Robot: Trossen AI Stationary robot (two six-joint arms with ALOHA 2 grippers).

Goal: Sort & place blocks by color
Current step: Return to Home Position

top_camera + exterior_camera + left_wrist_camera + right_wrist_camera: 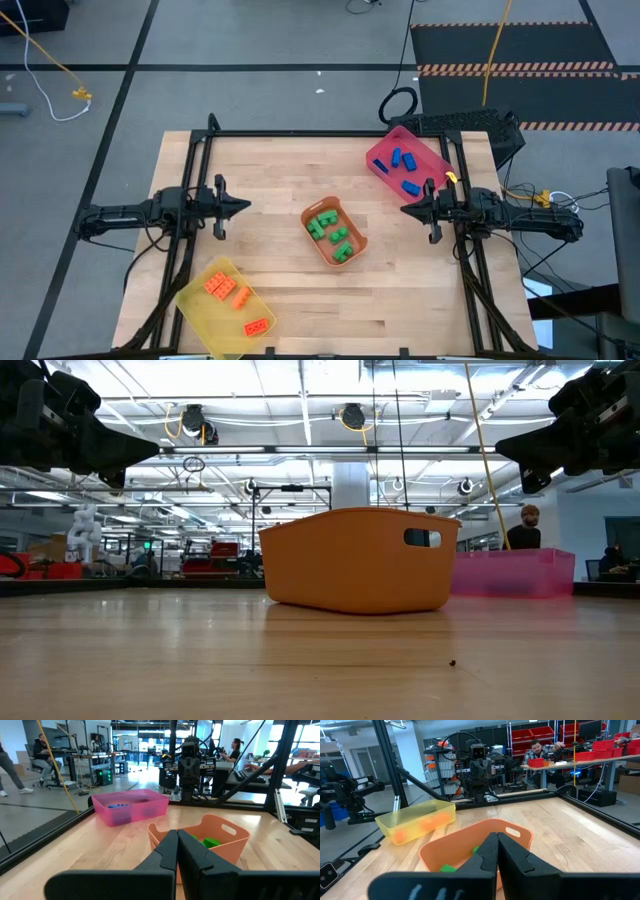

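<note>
Several green blocks (331, 233) lie in the orange tray (357, 232) at the table's middle. Several blue blocks (403, 161) lie in the pink tray (384, 146) at the far right. Four orange blocks (228, 293) lie in the yellow tray (198, 304) at the near left. My left gripper (244, 206) hovers shut above the table's left side, pointing level toward the orange tray. My right gripper (407, 210) hovers shut at the right side, pointing back at it. Both hold nothing.
A black frame (300, 132) runs along the table's far edge and down both sides. Bare wood (420, 290) lies at the near right and far left. People sit at desks in the room beyond the table.
</note>
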